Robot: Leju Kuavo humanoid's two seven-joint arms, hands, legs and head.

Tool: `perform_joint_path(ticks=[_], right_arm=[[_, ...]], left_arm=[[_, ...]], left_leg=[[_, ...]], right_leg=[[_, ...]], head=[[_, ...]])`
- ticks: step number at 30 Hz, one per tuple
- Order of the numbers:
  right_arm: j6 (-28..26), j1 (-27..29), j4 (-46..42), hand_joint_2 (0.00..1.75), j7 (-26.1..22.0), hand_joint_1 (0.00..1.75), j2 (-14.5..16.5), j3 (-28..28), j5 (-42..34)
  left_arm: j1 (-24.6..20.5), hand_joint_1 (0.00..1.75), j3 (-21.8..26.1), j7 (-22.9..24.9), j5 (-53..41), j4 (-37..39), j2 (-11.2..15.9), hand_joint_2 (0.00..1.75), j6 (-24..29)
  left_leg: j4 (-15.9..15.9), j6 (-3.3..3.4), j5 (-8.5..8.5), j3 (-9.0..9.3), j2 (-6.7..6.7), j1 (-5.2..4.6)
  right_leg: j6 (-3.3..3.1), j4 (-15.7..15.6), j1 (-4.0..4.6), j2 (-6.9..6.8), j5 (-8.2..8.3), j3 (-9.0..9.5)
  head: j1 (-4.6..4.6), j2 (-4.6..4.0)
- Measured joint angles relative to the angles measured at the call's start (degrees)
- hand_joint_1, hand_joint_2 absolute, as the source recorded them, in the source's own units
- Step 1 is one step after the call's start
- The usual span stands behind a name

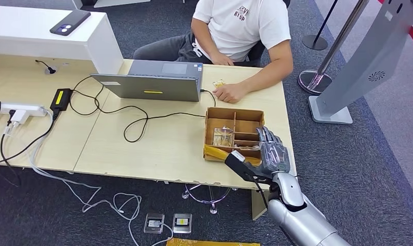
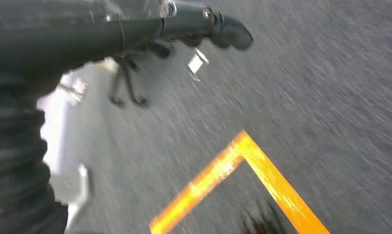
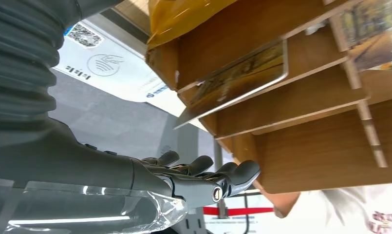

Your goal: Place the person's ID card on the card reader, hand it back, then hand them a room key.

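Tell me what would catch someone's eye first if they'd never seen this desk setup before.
Probably the silver right arm's robot hand, fingers spread and holding nothing, at the near right corner of the wooden compartment box on the desk's right end. Next, the person in a white T-shirt seated across the desk, one hand resting by a small card next to the grey laptop.

A glossy room key card [image 3: 237, 78] leaned tilted in a compartment of the wooden box [image 1: 245, 119]; another card [image 1: 223, 136] lay beside it.
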Motion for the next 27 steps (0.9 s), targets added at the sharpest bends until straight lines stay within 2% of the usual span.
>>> perform_joint_path(ticks=[2,5,21,27], right_arm=[[-0.6,-0.7,0.6,1.75,-1.6,0.00,0.8,0.1,-0.7],[-1.6,-1.6,1.1,1.75,-2.5,0.00,2.0,0.2,-1.4],[-1.8,-2.2,1.1,1.75,-2.8,0.00,3.6,0.9,-2.1],[-1.5,-2.3,1.2,1.75,-1.6,0.00,3.6,1.0,-2.3]], left_arm=[[-0.1,0.00,0.0,-5.5,4.1,0.4,0.1,1.75,-1.8],[-0.3,0.00,0.0,-8.0,5.5,1.0,0.2,1.75,-2.4],[-0.3,0.00,0.0,-8.2,5.4,2.2,0.6,1.75,-2.1],[-0.3,0.00,0.0,-7.0,4.0,2.6,0.5,1.75,-1.0]], left_leg=[[0.0,0.00,0.00,0.00,0.01,0.00],[0.0,-0.01,0.01,0.01,-0.03,0.02],[0.0,-0.01,0.01,0.01,-0.02,0.04],[0.0,-0.01,0.01,0.01,-0.02,0.04]], right_leg=[[0.00,0.0,0.00,0.01,0.00,0.00],[0.00,0.0,0.02,0.01,0.00,0.00],[0.00,0.0,0.04,0.00,0.00,0.00],[0.00,0.0,0.04,0.00,0.00,0.00]], head=[[-0.01,0.00],[-0.01,0.00],[0.00,0.00],[0.00,0.00]])
